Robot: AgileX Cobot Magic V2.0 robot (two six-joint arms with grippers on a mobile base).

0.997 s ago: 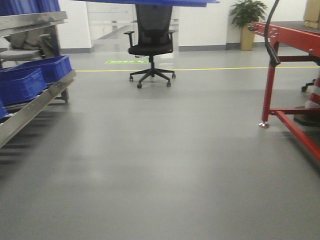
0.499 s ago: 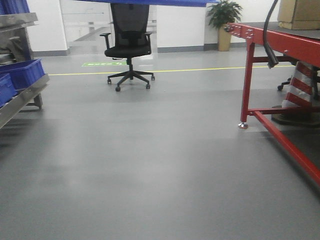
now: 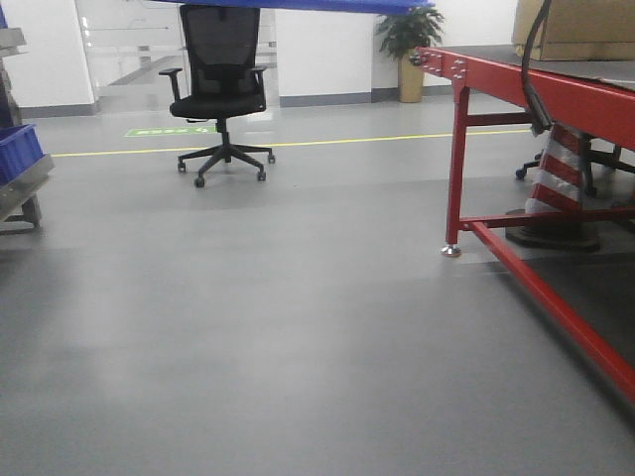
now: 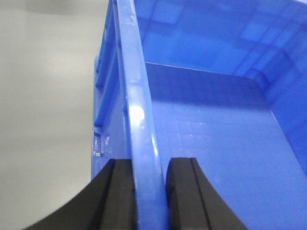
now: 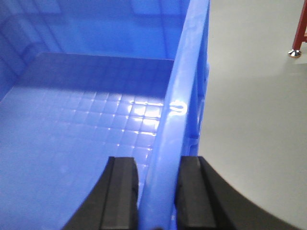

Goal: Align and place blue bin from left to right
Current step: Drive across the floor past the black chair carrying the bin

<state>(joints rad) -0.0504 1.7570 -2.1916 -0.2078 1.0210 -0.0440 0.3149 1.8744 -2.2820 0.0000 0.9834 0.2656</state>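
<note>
Two grippers carry the blue bin (image 4: 206, 134), one on each side wall. Check the left wrist view first: the left gripper (image 4: 149, 172) straddles the bin's left wall, with one black finger (image 4: 117, 191) outside the bin and the other inside, both pressed flat against the plastic. In the right wrist view, the right gripper (image 5: 157, 167) is clamped the same way on the bin's right wall, one finger (image 5: 120, 191) inside the bin and its partner outside. You can see no gap between finger and wall on either side.

The bin is held off the grey floor (image 3: 278, 327), which shows beyond both outer walls. Its interior has a gridded bottom with nothing in it. In the front view, only a blue strip of the bin runs along the top edge of the frame.

Reference positions from the bin as follows:
- Office chair (image 3: 218, 94): ahead of the bin and below its visible edge, standing on the floor.
- Yellow floor line (image 3: 347, 142): ahead of the bin, running across just beyond the chair's base.
- Red table (image 3: 526, 89): ahead and to the right of the bin, with a cardboard box (image 3: 575, 30) on top and a striped cone (image 3: 558, 178) beneath.
- Potted plant (image 3: 409, 35): far ahead, against the wall.
- Another blue container (image 3: 15, 149): ahead and to the left, cut off by the frame.
</note>
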